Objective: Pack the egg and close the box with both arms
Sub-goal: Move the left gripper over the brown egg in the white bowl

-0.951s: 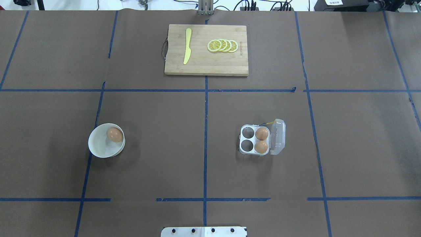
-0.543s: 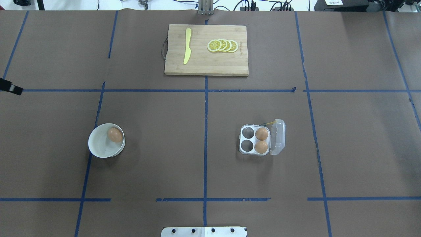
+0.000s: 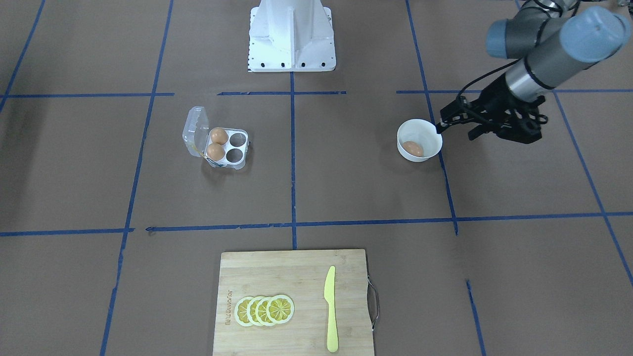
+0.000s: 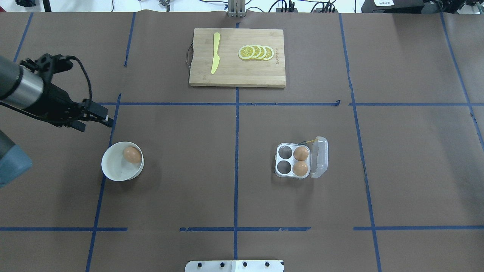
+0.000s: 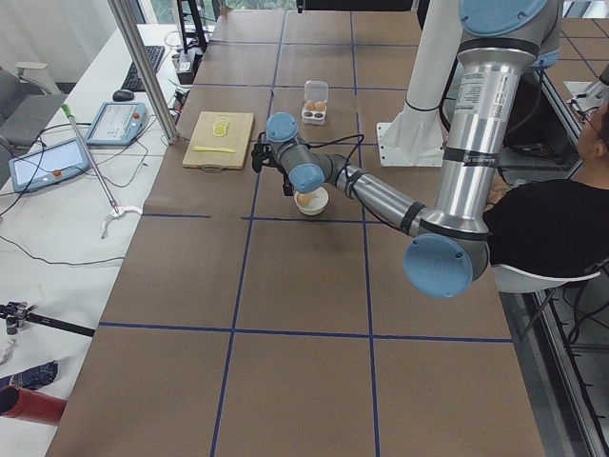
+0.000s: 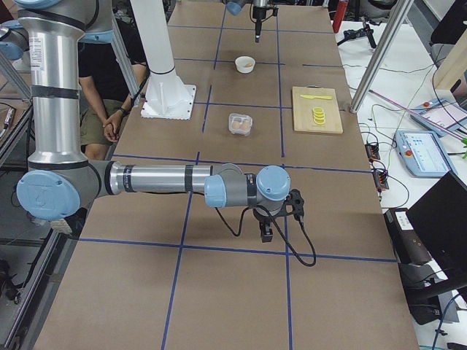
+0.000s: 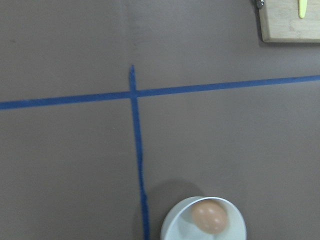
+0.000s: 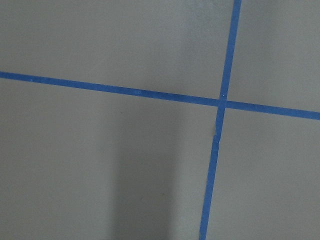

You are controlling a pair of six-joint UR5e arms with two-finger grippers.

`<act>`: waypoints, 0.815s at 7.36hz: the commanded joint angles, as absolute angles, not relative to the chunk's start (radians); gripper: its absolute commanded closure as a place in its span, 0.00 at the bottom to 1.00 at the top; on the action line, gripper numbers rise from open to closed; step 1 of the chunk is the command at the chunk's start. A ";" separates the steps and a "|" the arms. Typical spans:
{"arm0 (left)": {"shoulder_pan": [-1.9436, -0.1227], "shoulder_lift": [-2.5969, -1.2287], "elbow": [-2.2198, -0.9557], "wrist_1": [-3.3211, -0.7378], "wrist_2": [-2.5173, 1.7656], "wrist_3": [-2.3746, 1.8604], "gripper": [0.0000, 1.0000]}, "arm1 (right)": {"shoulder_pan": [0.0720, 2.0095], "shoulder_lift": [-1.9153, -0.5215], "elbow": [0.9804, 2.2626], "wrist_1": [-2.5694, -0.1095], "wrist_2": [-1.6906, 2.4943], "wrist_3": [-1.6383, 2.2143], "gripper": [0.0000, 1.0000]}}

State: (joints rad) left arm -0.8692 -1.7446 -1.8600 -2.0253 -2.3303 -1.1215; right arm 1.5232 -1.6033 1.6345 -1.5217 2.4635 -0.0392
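One egg (image 4: 132,155) lies in a round white bowl (image 4: 110,168) on the left of the table. The bowl and egg also show in the front view (image 3: 412,148) and the left wrist view (image 7: 210,218). The clear box (image 4: 284,152) stands right of centre with its lid (image 4: 319,156) open. Two eggs (image 4: 301,153) fill its right cups; the two left cups are empty. My left gripper (image 4: 99,120) hangs above the table just beyond the bowl, open and empty. My right gripper (image 6: 266,233) shows only in the right side view; it is open and empty.
A wooden cutting board (image 4: 237,77) with a yellow knife (image 4: 215,53) and lemon slices (image 4: 256,52) lies at the far middle. The white pedestal (image 3: 292,29) stands at the robot's side. A seated person (image 5: 542,228) is beside the table.
My left arm has come into the overhead view from the left edge and moved right, toward the bowl. The egg, bowl and box have not moved.
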 commanded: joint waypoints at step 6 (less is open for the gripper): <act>-0.635 -1.766 -1.865 -1.918 -2.048 -1.437 0.20 | 1.523 -1.605 1.643 -1.522 2.468 -0.040 0.00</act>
State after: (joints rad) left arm -0.6379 -1.7656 -1.8650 -1.9472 -2.0560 -1.4352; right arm 1.5232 -1.6040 1.6406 -1.5217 2.4682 -0.0399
